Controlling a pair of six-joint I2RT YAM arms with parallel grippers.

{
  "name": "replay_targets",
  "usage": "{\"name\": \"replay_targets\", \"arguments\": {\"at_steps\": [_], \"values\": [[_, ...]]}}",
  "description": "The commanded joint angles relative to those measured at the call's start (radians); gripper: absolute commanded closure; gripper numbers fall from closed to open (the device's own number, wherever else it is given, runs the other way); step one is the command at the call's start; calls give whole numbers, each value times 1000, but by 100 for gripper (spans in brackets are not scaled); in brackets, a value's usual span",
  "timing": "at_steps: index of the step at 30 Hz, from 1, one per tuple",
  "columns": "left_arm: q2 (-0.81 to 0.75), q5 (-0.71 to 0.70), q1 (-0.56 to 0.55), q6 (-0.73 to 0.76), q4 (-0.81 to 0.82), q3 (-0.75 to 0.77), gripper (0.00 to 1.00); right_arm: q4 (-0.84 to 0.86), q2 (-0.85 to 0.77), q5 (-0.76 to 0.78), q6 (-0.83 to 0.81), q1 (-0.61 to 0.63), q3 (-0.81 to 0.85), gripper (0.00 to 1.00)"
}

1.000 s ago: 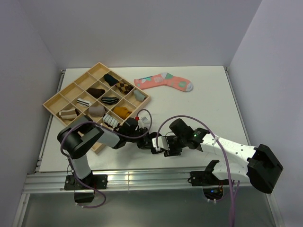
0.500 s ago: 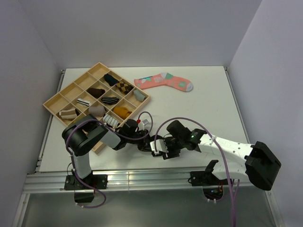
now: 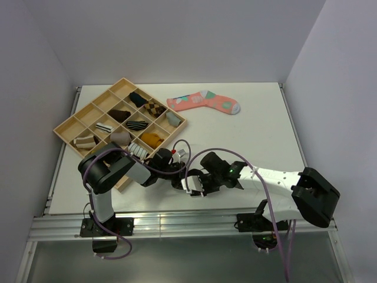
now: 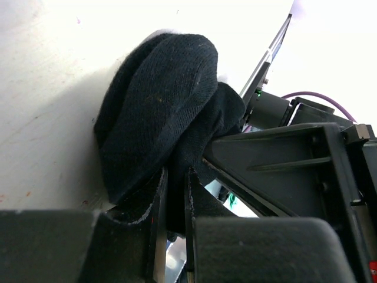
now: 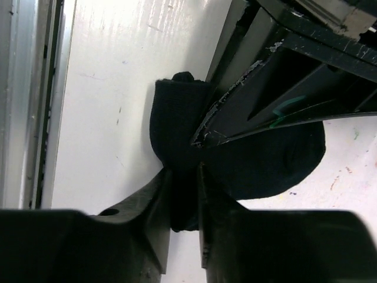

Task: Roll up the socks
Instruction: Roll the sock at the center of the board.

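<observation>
Clamping the left gripper (image 4: pixel 174 177) on the black sock (image 4: pixel 159 118), a thin fold of knit pinched between its two narrow fingers. Clamping the right gripper (image 5: pixel 184 171) on the same sock from the opposite side, fingers nearly together with dark fabric squeezed in the gap. Holding that one sock as a soft, rounded, bunched lump, finely knitted and matte, resting against the smooth white counter (image 3: pixel 259 118) at about 6 o'clock, near the front edge, between the two gripper tips. Crowding both grippers close, hard black plastic almost meeting over the lump. Showing faint scuffs and specks on the counter beside the sock.

Carrying, at 10 o'clock on the counter, one pale wooden tray (image 3: pixel 88 104) turned like a diamond and divided into square compartments. Housing about ten small balled socks there, striped, argyle, brown and beige among them. Housing the yellow sock (image 3: pixel 152 139) too, as a small round ball in a compartment on the tray's 5 o'clock side, apart from both grippers.

Displaying one pink sock (image 3: pixel 203 101) flat at 12 o'clock, near the tray's 3 o'clock corner, with teal patches and a grey toe.
</observation>
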Motion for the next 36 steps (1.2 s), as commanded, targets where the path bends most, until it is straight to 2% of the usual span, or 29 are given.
{"name": "replay_targets", "arguments": {"at_steps": [1, 3, 7, 16, 21, 27, 36], "values": [[-15, 40, -5, 50, -72, 21, 94, -12, 36, 35, 11, 8, 2, 76], [-31, 24, -4, 74, -139, 30, 89, -13, 40, 47, 5, 10, -4, 80], [-78, -22, -1, 178, -291, 69, 71, -32, 49, 58, 0, 8, -7, 83], [-192, -177, 41, 301, -537, 102, 64, -61, 46, 81, -6, 8, -15, 85], [-223, -256, 55, 337, -646, 127, 64, -69, 41, 84, -6, 8, -18, 85], [-175, -280, 56, 354, -660, 155, 65, -89, 29, 78, 0, 8, -13, 85], [-63, -253, 56, 347, -606, 204, 81, -153, 14, 44, 13, 7, -1, 85]]}}
